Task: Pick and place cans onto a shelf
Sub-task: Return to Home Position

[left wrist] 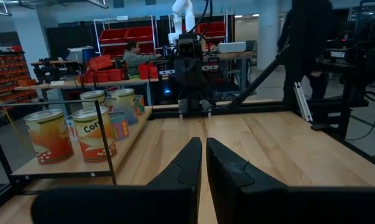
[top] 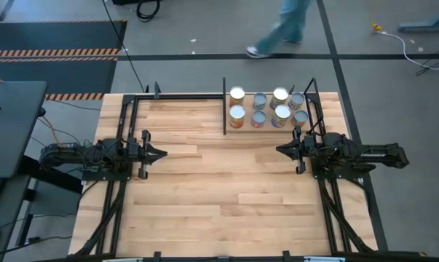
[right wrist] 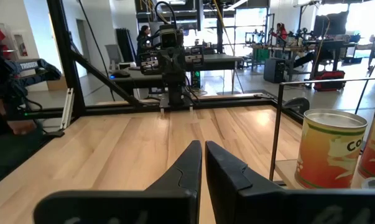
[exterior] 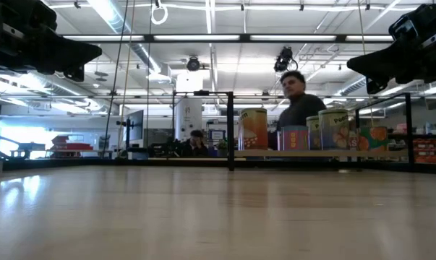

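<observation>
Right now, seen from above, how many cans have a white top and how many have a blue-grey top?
White-topped cans: 4
Blue-grey-topped cans: 4
Total: 8, all on the shelf

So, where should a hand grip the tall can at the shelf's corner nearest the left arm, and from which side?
Probably its upper side wall, from above: the tall can stands upright with a free top, the neighbour can is shorter, and a shelf post stands close beside.
</observation>
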